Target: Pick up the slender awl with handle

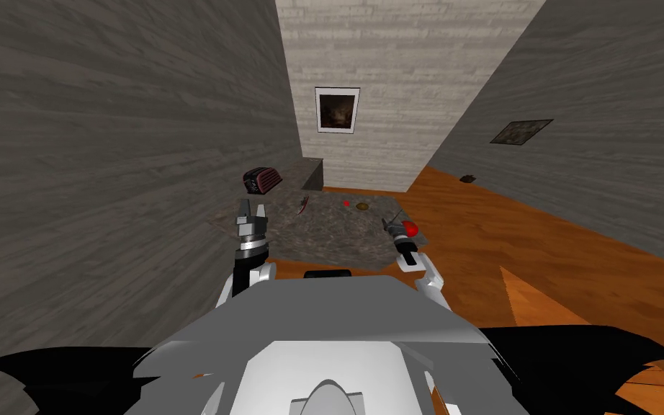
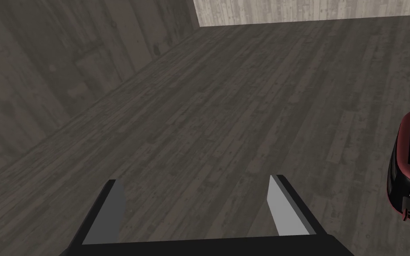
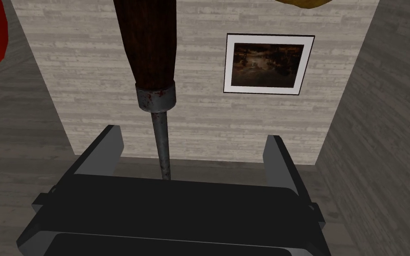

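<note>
**Awl lies between the open right fingers, not gripped**

The right gripper (image 3: 194, 133) has its two blades spread apart, and nothing is pressed between them. The awl (image 3: 153, 53) runs out from the gripper body through the gap. Its thin metal shaft passes nearer one blade than the other and touches neither. Beyond the shaft come a grey metal collar flecked with red, then a dark brown handle pointing away from the hand. In the head view the right gripper (image 1: 395, 225) sits at the near right edge of a mottled grey countertop (image 1: 323, 238), with the awl (image 1: 393, 218) at its tip and a red round object (image 1: 411, 229) just beside it.

The left gripper (image 1: 250, 210) hovers over the near left part of the same countertop, close to the grey plank wall. Its blades (image 2: 284, 204) also stand apart and hold nothing.

Further along the top lie a slender reddish item (image 1: 304, 204), a small red speck (image 1: 346, 203) and a brownish round thing (image 1: 361, 206), all well apart from both grippers. A dark red toaster (image 1: 261, 179) stands beyond the left gripper, against the wall. At the far end, a framed picture (image 1: 337, 109) hangs on the pale plank wall.
</note>
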Robot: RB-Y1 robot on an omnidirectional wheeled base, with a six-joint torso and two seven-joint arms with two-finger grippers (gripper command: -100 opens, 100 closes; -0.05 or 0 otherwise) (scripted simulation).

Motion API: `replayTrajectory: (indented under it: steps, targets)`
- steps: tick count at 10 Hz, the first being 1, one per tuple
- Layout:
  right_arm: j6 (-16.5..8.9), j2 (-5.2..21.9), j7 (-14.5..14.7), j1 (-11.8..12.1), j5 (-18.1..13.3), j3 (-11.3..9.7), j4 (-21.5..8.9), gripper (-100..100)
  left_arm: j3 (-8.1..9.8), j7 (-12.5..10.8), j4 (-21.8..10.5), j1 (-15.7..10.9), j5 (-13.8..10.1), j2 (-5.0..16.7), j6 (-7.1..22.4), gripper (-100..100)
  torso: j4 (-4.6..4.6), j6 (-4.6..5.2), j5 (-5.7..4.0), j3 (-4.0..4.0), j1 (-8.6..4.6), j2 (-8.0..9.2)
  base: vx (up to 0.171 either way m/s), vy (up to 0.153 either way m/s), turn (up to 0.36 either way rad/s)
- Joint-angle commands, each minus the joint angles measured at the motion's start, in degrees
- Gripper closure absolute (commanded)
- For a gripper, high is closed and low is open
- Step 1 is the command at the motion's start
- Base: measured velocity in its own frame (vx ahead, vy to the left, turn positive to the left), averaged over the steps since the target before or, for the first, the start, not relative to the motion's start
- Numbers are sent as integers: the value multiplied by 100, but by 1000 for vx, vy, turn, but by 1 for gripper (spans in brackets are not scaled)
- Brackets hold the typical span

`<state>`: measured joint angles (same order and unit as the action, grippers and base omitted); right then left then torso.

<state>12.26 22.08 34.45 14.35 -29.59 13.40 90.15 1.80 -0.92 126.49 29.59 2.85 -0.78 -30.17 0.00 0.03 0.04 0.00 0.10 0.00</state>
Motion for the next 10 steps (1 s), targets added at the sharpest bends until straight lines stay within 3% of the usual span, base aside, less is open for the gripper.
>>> replayTrajectory:
  steps: [1, 2, 3, 5, 6, 7, 9, 10]
  targets:
    - [93, 109, 16, -216, 95, -87, -286, -100, 0, 0, 0, 0, 0, 0, 0, 0, 0, 0, 0, 0, 0, 0, -9, 44, -101]
    - [93, 109, 16, -216, 95, -87, -371, -100, -1, 0, 0, -1, 0, 0, 0, 0, 0, -3, 1, 0, 2, 0, 2, 22, 33]
    - [260, 262, 85, -503, 259, -281, -615, -100, -1, 0, 0, -1, 0, 0, 0, 0, 0, -3, 0, -1, -4, -2, 1, 34, -146]
    - [260, 262, 85, -621, 259, -281, -872, -100, 0, 0, 0, -1, 0, 0, 0, 0, -1, -2, 1, -2, 2, -3, -2, 35, -74]
    - [428, 414, 155, -865, 423, -476, -1070, -100, -1, 0, 0, -1, 0, 0, 0, 0, 0, -3, 0, -1, -2, -1, -10, 38, -204]
    - [428, 414, 155, -994, 423, -476, -1163, -100, 0, 0, 0, 0, 0, 0, 0, 0, 0, 1, 1, 1, 1, 1, -12, 50, -113]
    - [428, 414, 155, -1027, 423, -476, -1372, -100, -1, 0, 0, -1, 0, 0, 0, 0, 0, -4, 1, 0, -2, -1, -4, 13, 26]
    - [596, 566, 224, -1290, 587, -670, -1565, -100, 0, 0, 0, -1, 0, 0, 0, 0, 0, -2, -1, 0, -11, -1, -7, 23, -189]
